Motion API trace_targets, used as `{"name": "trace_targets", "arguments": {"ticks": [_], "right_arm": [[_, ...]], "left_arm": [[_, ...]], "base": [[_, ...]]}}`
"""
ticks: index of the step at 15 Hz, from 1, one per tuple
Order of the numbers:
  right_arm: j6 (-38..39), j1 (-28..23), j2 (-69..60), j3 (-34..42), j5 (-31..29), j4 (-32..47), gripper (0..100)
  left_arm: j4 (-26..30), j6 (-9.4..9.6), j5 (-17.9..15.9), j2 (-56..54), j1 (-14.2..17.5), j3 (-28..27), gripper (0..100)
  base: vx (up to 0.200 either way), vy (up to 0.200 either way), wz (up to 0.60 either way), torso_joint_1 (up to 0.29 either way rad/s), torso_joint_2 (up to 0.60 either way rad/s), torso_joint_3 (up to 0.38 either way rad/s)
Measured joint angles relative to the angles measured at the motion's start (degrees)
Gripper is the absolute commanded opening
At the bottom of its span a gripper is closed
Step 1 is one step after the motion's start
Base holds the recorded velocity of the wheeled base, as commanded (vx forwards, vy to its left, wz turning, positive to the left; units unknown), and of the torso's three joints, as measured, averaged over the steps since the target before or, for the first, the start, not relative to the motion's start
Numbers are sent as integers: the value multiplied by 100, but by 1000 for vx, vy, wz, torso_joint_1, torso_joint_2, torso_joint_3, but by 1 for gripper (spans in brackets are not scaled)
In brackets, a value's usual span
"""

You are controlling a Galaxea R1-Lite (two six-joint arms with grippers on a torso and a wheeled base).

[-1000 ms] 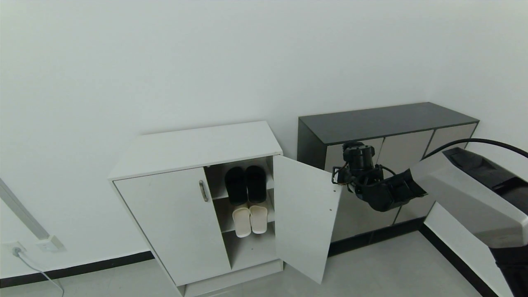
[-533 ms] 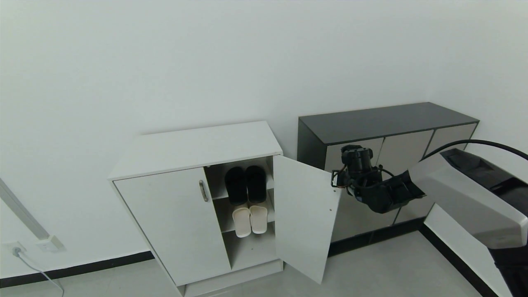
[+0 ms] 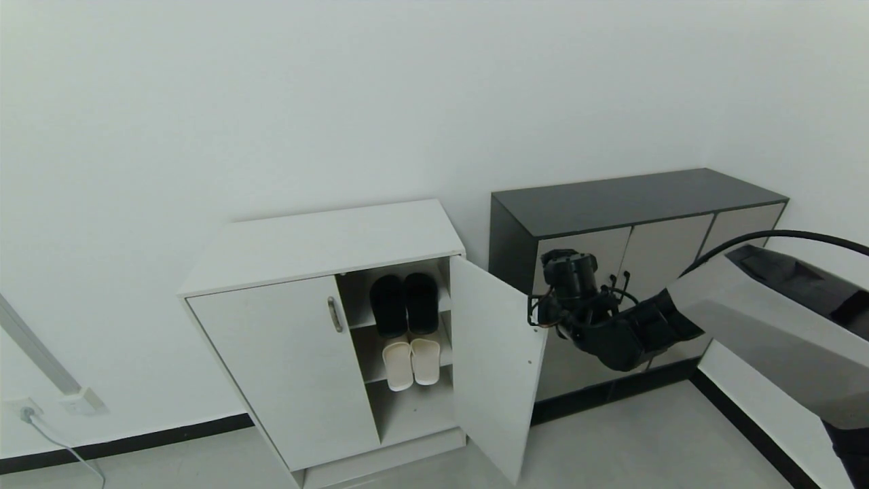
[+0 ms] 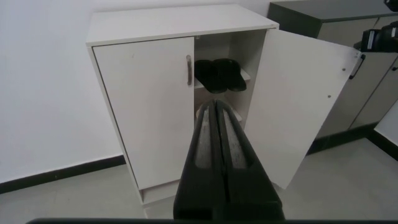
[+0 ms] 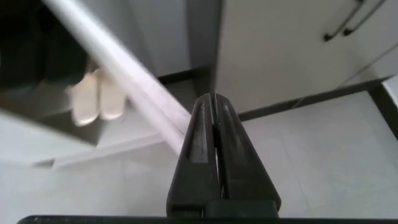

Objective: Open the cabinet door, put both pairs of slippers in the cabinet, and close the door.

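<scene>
Two pairs of slippers sit inside the white two-door wooden cabinet (image 3: pixel 319 244) at lower centre of the head view. The black rubber pair (image 3: pixel 404 303) lies side by side on the upper shelf. The cream foam pair (image 3: pixel 411 363) lies on the shelf just below, toes hanging past its front edge. The cabinet's flat white right door (image 3: pixel 495 353) stands swung out toward the lower right, while its left door, with a slim metal handle (image 3: pixel 335 314), is closed.

The black right gripper (image 3: pixel 540 316), right of centre, is just beside the open door's free edge. In the right wrist view its fingers (image 5: pixel 214 98) are pressed together on nothing, their tip at the door's white edge (image 5: pixel 118 81); contact cannot be told. The left gripper (image 4: pixel 214 104) is likewise pressed together and empty, pointing at the cabinet opening. A dark grey low sideboard (image 3: pixel 638 197) stands at right, beside the cabinet.
</scene>
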Motion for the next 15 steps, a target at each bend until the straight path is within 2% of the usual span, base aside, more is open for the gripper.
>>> {"name": "trace_targets", "arguments": {"ticks": [6,11,15], "right_arm": [[17,918,-501,831,-76,-460,0],[-196,1296,-975,1582,206,-881,0],[-341,1337,-1064,1797,215,-1051,0]], "left_arm": [[0,-17,0,0,2,0,0],[0,-20,0,0,-2,0,0],[0,-20,-2,0,2,0,0]], "base": [[0,0,0,0,0,0],[0,0,0,0,0,0],[0,0,0,0,0,0]]}}
